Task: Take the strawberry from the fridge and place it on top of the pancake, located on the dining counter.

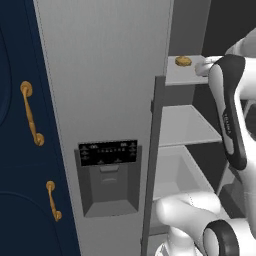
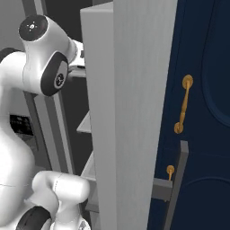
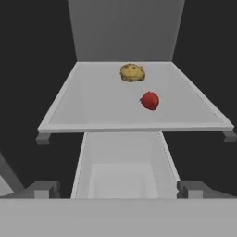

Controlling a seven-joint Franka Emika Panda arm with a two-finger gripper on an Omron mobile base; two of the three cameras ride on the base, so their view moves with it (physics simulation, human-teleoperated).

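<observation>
hand view: strawberry sits on the fridge shelf, right of middle, near its front edge
behind it: golden-brown lump, apart
jaws: i cannot tell how wide

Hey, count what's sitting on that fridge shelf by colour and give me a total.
Red: 1, the strawberry
Golden-brown: 1, the bun-like lump
Total: 2, both on the shelf and apart from each other.
</observation>
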